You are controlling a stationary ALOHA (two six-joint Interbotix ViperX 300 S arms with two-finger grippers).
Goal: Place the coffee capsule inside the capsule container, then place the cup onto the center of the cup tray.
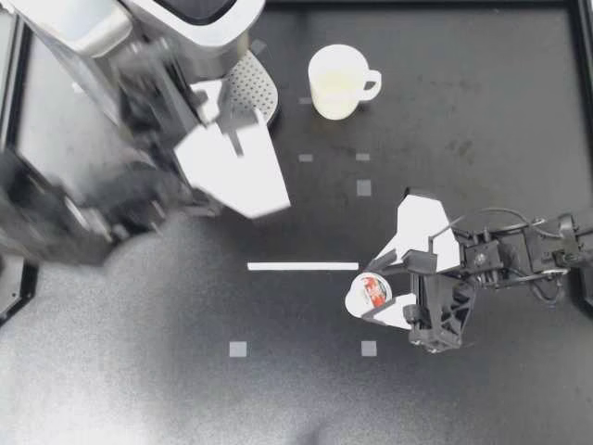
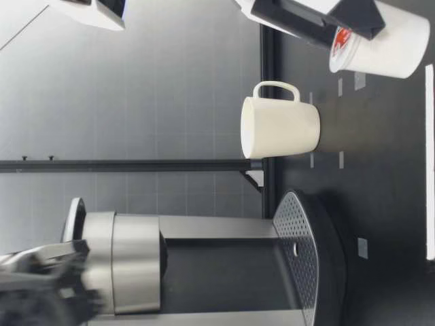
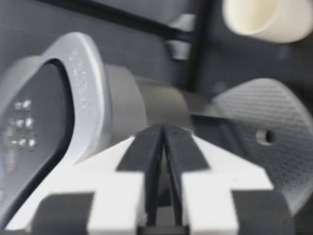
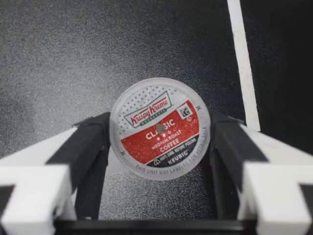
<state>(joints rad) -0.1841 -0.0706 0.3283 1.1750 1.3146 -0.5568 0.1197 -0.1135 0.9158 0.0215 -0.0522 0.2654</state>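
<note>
Black rubber pads of my right gripper [image 1: 369, 289] press the capsule [image 1: 363, 295] from two sides, so this gripper is clamped on it. The printed lid faces the wrist camera. Holding it across the rim, I judge, keeps the lid outward and leaves the white body free to drop into the capsule container. The capsule sits low over the table [image 1: 139, 371], and it is lifted clear of the surface. It is just past the end of a white tape line [image 1: 302, 266], well apart from the coffee machine [image 1: 162, 23].

My left gripper [image 1: 220, 109] has its fingers pressed together on nothing. It is raised beside the machine's silver top, with the perforated cup tray [image 1: 258, 88] ahead of it and lower. I judge that it waits there to deal with the machine's top, where the container presumably lies. No open container shows in any view.

The cup [image 1: 335, 82] stands upright on the table just beside the cup tray, not on it, with its handle turned away from the machine. The second step is not yet begun.

Writing: the lid carries a red band, rows of print and a small square code, whose wording I leave unread. The small marks on the machine's top panel are too blurred to make out.
</note>
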